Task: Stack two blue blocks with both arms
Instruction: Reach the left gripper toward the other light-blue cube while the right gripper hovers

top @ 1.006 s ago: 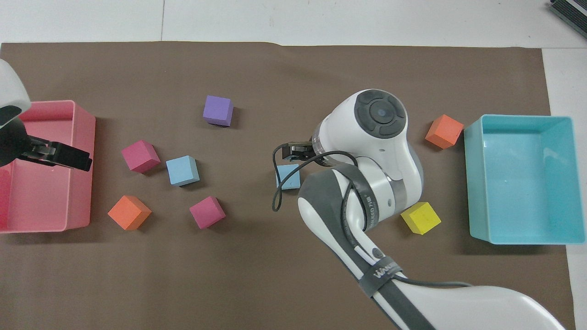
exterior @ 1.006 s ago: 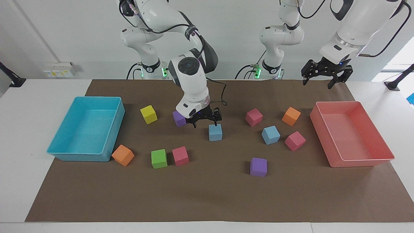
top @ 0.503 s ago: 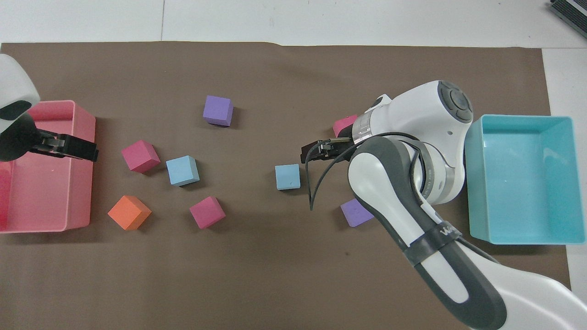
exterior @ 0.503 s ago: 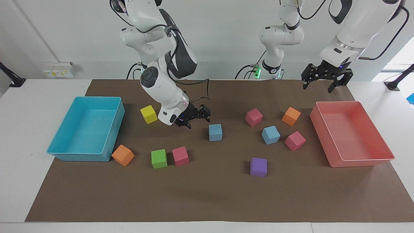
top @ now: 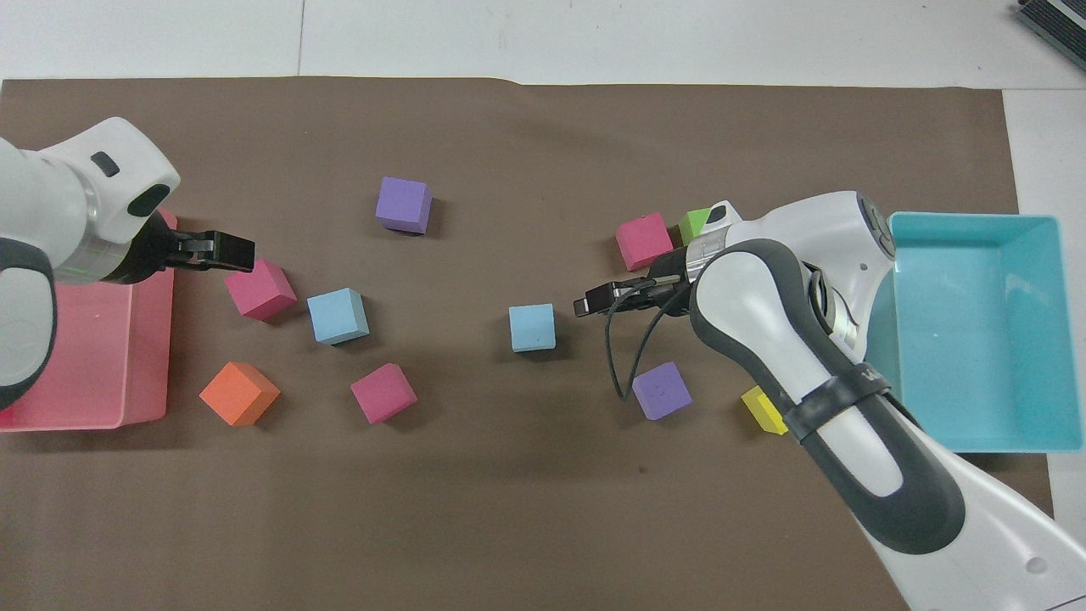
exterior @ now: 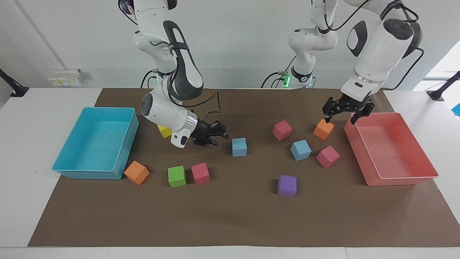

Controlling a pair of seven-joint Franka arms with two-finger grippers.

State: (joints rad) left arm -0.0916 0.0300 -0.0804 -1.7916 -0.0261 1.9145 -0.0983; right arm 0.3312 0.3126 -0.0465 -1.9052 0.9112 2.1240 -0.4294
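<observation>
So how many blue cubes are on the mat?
2: one matte light-blue cube mid-mat, another toward the left arm's end, among the pink cubes. None appears hidden.

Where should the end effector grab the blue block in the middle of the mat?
Probably from straight above, fingers on two opposite side faces. That blue block sits flat and square to the mat edges, apart from the other cubes, so every side is free. The right end effector is beside it, not touching.

Bright, even light; soft shadows; sharp.
</observation>
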